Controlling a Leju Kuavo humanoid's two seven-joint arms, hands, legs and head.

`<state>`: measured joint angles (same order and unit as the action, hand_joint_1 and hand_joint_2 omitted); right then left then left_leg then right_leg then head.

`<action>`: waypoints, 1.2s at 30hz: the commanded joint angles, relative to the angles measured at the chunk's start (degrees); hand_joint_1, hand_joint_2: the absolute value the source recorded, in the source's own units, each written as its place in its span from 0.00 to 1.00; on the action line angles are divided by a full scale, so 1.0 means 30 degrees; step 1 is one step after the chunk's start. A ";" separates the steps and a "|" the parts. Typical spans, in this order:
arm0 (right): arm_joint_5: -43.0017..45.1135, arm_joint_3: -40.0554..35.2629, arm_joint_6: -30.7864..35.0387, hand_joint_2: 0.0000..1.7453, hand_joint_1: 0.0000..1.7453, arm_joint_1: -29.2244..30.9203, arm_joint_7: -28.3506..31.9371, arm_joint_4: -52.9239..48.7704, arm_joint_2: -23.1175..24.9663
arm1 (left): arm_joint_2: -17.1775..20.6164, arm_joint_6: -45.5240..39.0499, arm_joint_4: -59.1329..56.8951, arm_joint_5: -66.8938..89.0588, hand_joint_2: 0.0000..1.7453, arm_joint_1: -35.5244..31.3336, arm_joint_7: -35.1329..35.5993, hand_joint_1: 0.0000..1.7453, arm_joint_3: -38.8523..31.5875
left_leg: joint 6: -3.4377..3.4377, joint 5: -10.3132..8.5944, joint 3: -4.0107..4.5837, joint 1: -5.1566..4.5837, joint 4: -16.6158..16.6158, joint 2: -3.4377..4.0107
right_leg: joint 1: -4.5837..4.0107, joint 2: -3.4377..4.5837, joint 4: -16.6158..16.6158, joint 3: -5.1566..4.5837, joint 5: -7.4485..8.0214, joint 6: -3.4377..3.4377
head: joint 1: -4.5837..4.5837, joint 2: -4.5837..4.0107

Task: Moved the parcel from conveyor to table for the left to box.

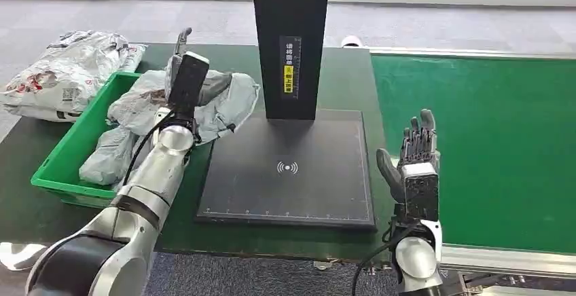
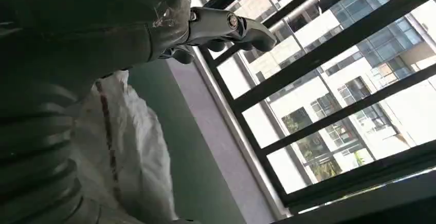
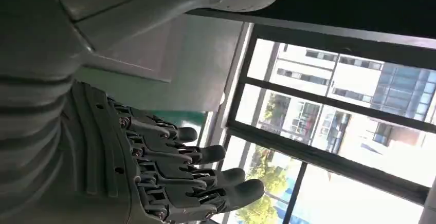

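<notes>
In the head view, the left hand (image 1: 182, 72) is in the upper left of the frame, holding the grey parcel (image 1: 204, 102) over the edge of the green bin (image 1: 64, 157), and the bag could slide out and land half outside because it is soft and slippery. In the left wrist view, the left hand's fingers (image 2: 226, 26) stretch out nearly straight at the top over the floppy bag, so the hold looks weak. In the right wrist view, the right hand (image 3: 169, 167) is wide with nothing in it, so it could not catch a falling bag.

Black scanner post (image 1: 290, 38) blocks mid-table; green conveyor (image 1: 489, 140) lies open; bin (image 1: 75, 153) partly full
</notes>
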<state>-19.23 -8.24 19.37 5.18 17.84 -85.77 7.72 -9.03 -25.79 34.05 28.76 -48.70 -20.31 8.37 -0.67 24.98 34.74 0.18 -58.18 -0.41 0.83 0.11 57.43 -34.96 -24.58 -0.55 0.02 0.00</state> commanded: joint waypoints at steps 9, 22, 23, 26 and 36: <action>0.0164 -0.0086 -0.1580 1.00 0.00 0.0699 -0.0719 0.0756 -0.0056 | 0.1933 0.2870 -0.6330 0.7438 1.00 -0.2554 0.9292 0.00 0.4641 | -0.0007 0.0010 -0.0060 0.0029 0.0031 0.0075 | -0.0017 0.0068 -0.0017 0.0044 -0.0004 0.0033 | 0.0000 0.0000; -0.0221 0.0616 -0.2654 1.00 0.00 0.0083 -0.0789 -0.0189 0.0255 | 0.2777 0.6255 -0.6652 1.0821 1.00 -0.1800 1.1318 0.00 0.5623 | -0.0006 0.0010 -0.0024 0.0022 0.0012 0.0055 | -0.0008 0.0046 0.0009 0.0010 -0.0018 0.0028 | 0.0000 0.0000; -0.0249 0.0676 -0.2696 1.00 0.00 0.0033 -0.0838 -0.0272 0.0242 | 0.2831 0.6454 -0.6749 1.1388 1.00 -0.1886 1.1432 0.00 0.5978 | -0.0008 0.0014 -0.0059 0.0025 0.0033 0.0068 | -0.0014 0.0053 -0.0013 0.0043 -0.0018 0.0035 | 0.0000 0.0000; -0.0113 0.0886 -0.3131 1.00 0.00 0.0500 -0.0909 0.0146 0.0135 | 0.3159 0.9630 -0.7048 1.4378 1.00 -0.2362 1.2435 0.00 0.8549 | -0.0008 0.0011 -0.0035 0.0036 0.0015 0.0061 | -0.0025 0.0046 -0.0004 0.0025 -0.0014 0.0035 | 0.0000 0.0000; 0.0573 0.1008 -0.3668 1.00 0.00 -0.0167 0.0482 0.0873 -0.0453 | 0.3869 1.2944 -0.6941 1.7542 1.00 -0.2388 0.8307 1.00 1.1639 | -0.0011 0.0006 -0.0070 0.0029 0.0026 0.0076 | -0.0016 0.0059 -0.0002 0.0041 -0.0013 0.0033 | 0.0000 0.0000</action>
<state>-19.23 -8.11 8.98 5.19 17.70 -86.07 7.72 -0.09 15.91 16.39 80.61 -54.71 9.12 35.36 -0.69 24.97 34.63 0.24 -58.16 -0.24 0.82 0.26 57.49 -34.94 -24.62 -0.49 0.02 0.00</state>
